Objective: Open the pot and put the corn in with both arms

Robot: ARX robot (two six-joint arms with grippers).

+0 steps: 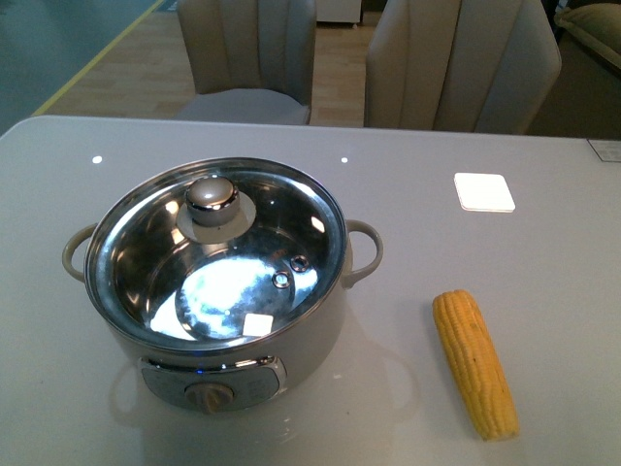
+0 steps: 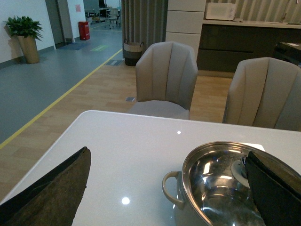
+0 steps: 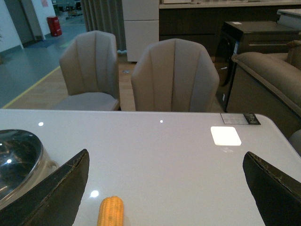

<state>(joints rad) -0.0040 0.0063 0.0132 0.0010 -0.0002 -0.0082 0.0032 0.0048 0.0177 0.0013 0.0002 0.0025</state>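
Note:
The cream-white pot stands on the grey table at the front left, its steel-rimmed glass lid closed on it, metal knob on top. The yellow corn lies flat on the table to the pot's right. Neither arm shows in the front view. In the left wrist view my left gripper is open, its fingers wide apart, with the pot between and ahead of them. In the right wrist view my right gripper is open and empty, the corn's tip close to one finger.
A white square coaster lies at the back right of the table. Two beige chairs stand behind the far table edge. A sofa stands off to the right, and a small card lies near the table's far right corner.

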